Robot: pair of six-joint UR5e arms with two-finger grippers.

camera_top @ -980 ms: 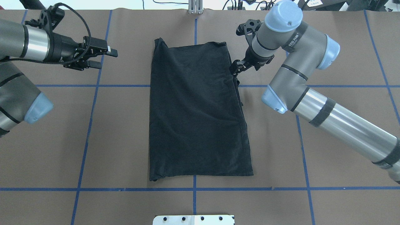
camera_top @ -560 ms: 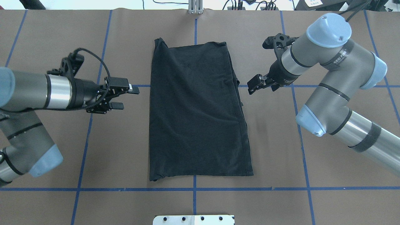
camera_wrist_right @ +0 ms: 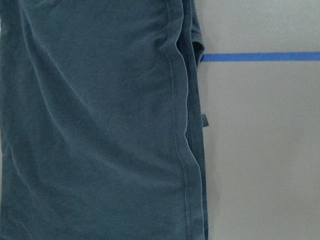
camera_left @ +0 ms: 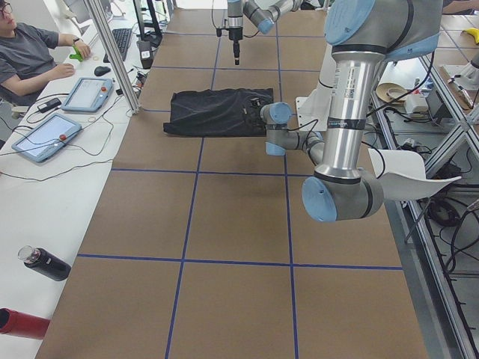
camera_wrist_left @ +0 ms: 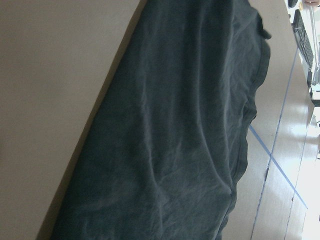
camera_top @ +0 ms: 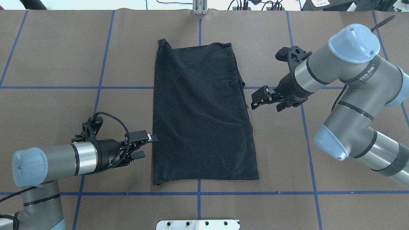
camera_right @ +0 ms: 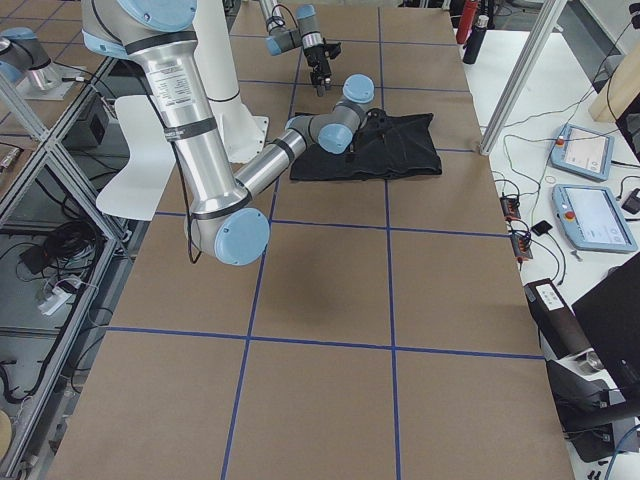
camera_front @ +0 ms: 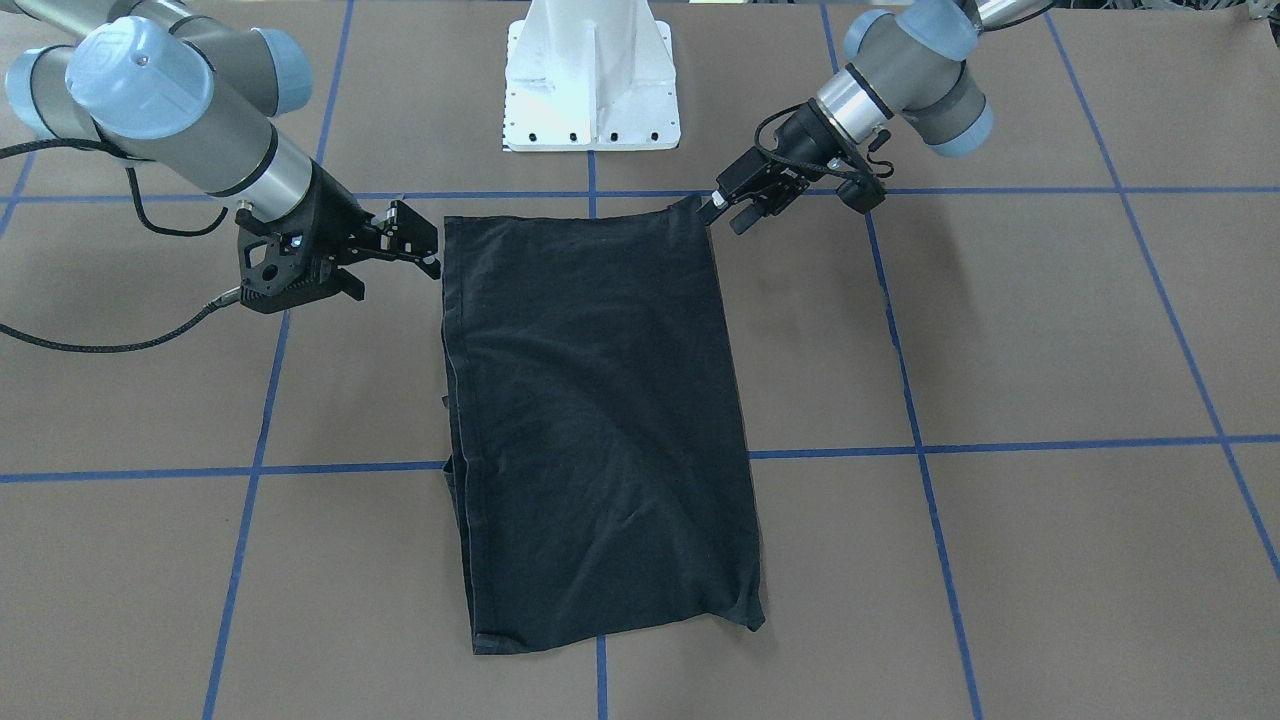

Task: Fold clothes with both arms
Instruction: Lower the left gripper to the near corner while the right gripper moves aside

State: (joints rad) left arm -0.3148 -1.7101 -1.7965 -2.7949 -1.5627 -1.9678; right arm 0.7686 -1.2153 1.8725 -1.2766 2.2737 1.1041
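Midway along the tabletop (camera_top: pixel 64 48), the folded T-shirt (camera_top: pixel 201 111) is flanked by left pincer (camera_top: pixel 147 146) and right pincer (camera_top: pixel 254 100), both empty and apparently parted; next, opposite edges must be gripped.

Black T-shirt (camera_top: pixel 201 115) lay flat, folded lengthwise into a long, lightly wrinkled rectangle. Left gripper (camera_top: pixel 148 146), jaws apart, reached slanting down toward its left edge near the robot-side corner. Right gripper (camera_top: pixel 254 101), jaws apart, stood just beside the right edge.
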